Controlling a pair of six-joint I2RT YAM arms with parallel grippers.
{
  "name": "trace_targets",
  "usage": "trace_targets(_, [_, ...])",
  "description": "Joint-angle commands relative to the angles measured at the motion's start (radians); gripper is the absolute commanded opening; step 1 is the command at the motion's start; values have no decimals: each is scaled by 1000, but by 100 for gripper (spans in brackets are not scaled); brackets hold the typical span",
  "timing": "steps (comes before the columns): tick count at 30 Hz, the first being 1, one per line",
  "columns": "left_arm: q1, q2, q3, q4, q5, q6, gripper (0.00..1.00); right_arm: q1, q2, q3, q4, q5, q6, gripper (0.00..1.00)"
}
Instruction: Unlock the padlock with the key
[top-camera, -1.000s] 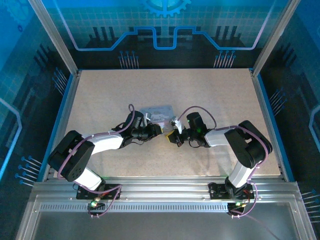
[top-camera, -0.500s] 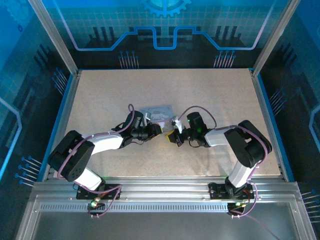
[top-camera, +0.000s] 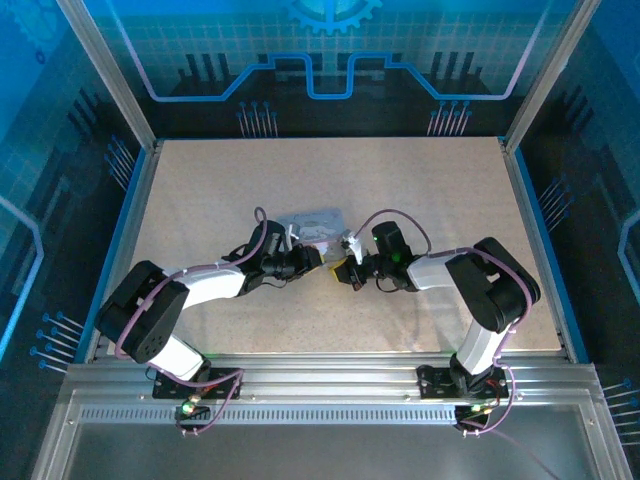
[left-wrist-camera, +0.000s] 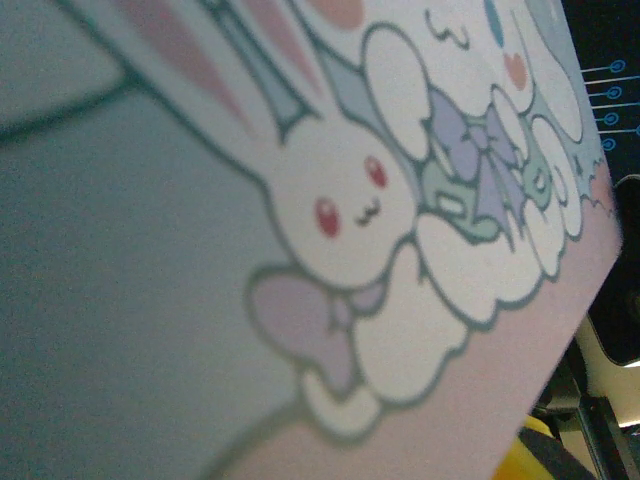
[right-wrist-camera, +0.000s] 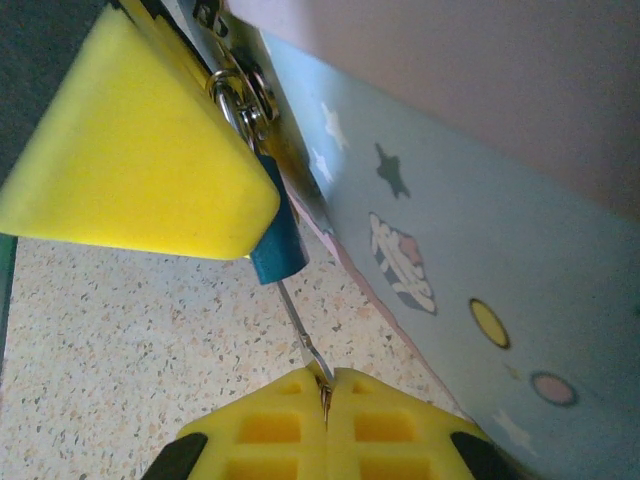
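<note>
The small dark teal padlock (right-wrist-camera: 277, 245) hangs from the metal hasp on the front of a grey-blue tin box (right-wrist-camera: 450, 230) with a bunny picture on its lid (left-wrist-camera: 200, 250). A thin silvery key (right-wrist-camera: 300, 335) runs from the padlock's bottom down to my right gripper (right-wrist-camera: 325, 385), whose yellow fingers are shut on the key's head. My left gripper (top-camera: 310, 258) holds the padlock at the front of the tin box (top-camera: 315, 222). One of its yellow fingers (right-wrist-camera: 130, 150) lies against the padlock's body. Both grippers meet at mid-table, the right gripper (top-camera: 350, 268) facing the left.
The speckled tabletop (top-camera: 330, 180) is bordered by blue rails and a metal frame. Open floor lies behind the tin box and to both sides of the arms. Cables loop over both wrists.
The right arm has shifted very slightly towards the box. Both grips and the box stay as they were.
</note>
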Motion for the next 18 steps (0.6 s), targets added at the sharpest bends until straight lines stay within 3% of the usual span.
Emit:
trace_targets(1, [-12,-23,-8,60,91,7,25,5,-14,36,71,-45,18,0])
trace_targets(18, [29,-39,-12,59,126,4,25,-1,-68,-85,75,-9,8,0])
